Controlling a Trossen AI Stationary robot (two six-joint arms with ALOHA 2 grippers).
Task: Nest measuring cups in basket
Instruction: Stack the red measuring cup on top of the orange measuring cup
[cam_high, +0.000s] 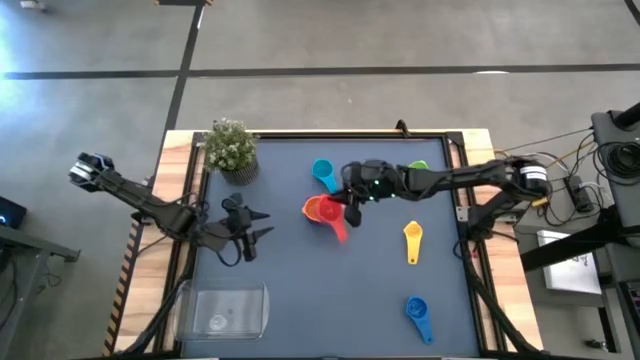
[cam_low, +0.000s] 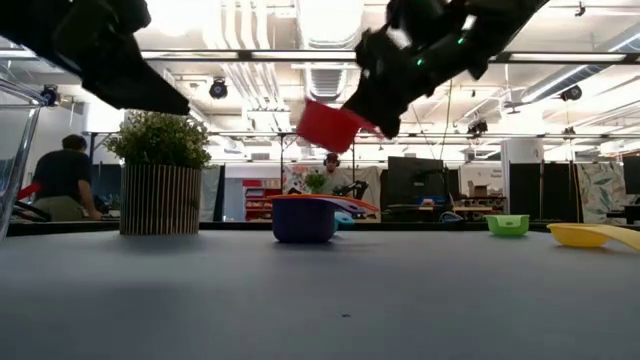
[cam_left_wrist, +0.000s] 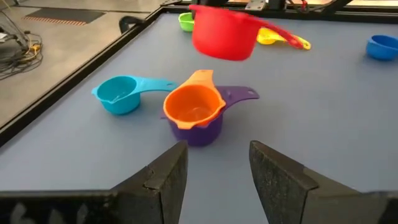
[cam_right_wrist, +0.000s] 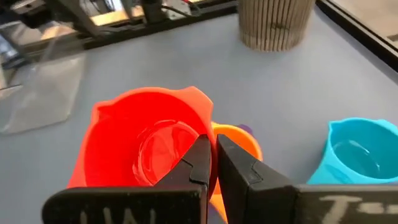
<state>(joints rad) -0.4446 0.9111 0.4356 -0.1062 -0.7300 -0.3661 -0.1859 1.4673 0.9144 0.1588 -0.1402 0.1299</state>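
Red measuring cup (cam_right_wrist: 140, 149) is held off the table by the right gripper (cam_right_wrist: 211, 163), fingers clamped narrow on its rim/handle end; in low view the cup (cam_low: 330, 126) hangs tilted, well clear of the surface, approx. above the orange cup (cam_left_wrist: 194, 107). Orange cup sits nested inside the purple cup (cam_left_wrist: 205, 129), both on the table near its centre, toward the far edge. Light blue cup (cam_high: 324, 174) stands just beside that stack, on the far side, not touching it. Green cup (cam_low: 507, 225) lies near the far edge, partly hidden under the right arm in high view. Yellow cup (cam_high: 413, 240) lies right of centre, handle pointing toward the near edge; blue cup (cam_high: 417, 311) lies near the near-right corner. Clear basket (cam_high: 222, 307) sits at the near-left corner, well apart from all cups. Left gripper (cam_high: 243, 226) hovers over the left half of the table, between plant and basket, fingers (cam_left_wrist: 163, 179) part open, holding nothing. Potted plant (cam_high: 232, 149) stands at the far-left corner. Persons visible in the room beyond the table.
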